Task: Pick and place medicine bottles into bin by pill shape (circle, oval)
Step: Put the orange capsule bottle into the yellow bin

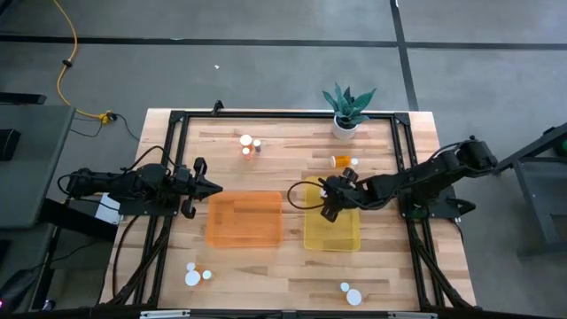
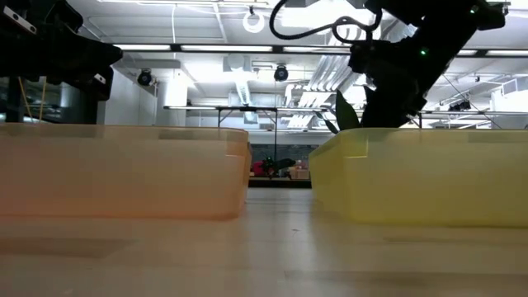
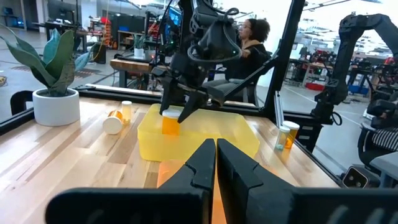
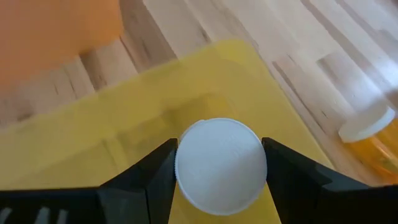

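The right gripper [image 4: 220, 167] is gripping a white-capped bottle [image 4: 220, 165] above the yellow bin [image 1: 331, 234]. The left gripper [image 3: 216, 163] is waiting, fingers pressed together, beside the orange bin [image 1: 244, 220].

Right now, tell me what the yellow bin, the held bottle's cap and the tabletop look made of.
Yellow bin: likely translucent plastic, since light passes through its walls. Cap between the right gripper fingers: probably matte white plastic, smooth and faintly textured. Tabletop: pale wood, showing plank seams and grain.
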Tool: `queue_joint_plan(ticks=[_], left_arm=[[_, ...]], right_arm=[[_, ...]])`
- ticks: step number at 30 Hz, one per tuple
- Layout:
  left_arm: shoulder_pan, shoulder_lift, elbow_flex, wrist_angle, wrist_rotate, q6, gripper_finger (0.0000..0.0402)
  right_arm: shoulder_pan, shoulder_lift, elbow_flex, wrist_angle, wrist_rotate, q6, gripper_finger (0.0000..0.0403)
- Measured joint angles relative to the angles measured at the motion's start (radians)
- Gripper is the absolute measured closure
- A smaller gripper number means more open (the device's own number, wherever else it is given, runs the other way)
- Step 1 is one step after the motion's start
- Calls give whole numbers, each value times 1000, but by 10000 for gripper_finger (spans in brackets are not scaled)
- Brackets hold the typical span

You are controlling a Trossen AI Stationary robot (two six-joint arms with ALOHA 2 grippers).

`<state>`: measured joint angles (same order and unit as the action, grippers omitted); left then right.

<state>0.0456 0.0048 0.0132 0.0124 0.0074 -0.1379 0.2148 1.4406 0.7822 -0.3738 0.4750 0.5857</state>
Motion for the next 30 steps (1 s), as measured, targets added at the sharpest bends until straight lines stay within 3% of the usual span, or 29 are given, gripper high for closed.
queue_joint_plan(ticks=[20,30], left_arm=[[0,0,0,0,0,0,396],[0,0,0,0,0,0,396]], right_arm=[[-46,5,0,112,-13,-33,204],[-47,151,51,165,-31,-84,204]])
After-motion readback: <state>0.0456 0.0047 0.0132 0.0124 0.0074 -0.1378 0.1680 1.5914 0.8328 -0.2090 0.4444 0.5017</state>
